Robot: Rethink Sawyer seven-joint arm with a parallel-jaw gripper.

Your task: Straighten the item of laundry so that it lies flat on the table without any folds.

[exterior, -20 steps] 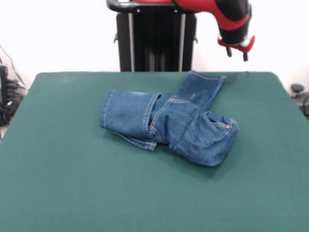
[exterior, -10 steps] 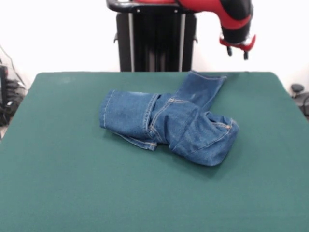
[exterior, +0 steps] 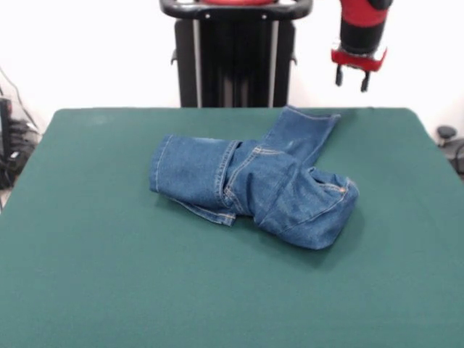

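The item of laundry, a small pair of blue denim jeans with orange-tan stitching, lies crumpled in the middle of the green table. One leg is folded over to the left. The other leg reaches toward the far edge at the upper right. The waist part bulges in a rounded fold at the right. My gripper hangs a little above the table's far right side, beyond the far leg's hem. Its two short dark fingers stand apart, open, with nothing between them.
A black pedestal column stands behind the table's far edge. Dark cables and gear sit off the left side, and a small dark object off the right.
The arm has swung from a slanted pose closer to upright, so the gripper now points more nearly straight down and sits slightly left of where it was. The jeans have not moved.
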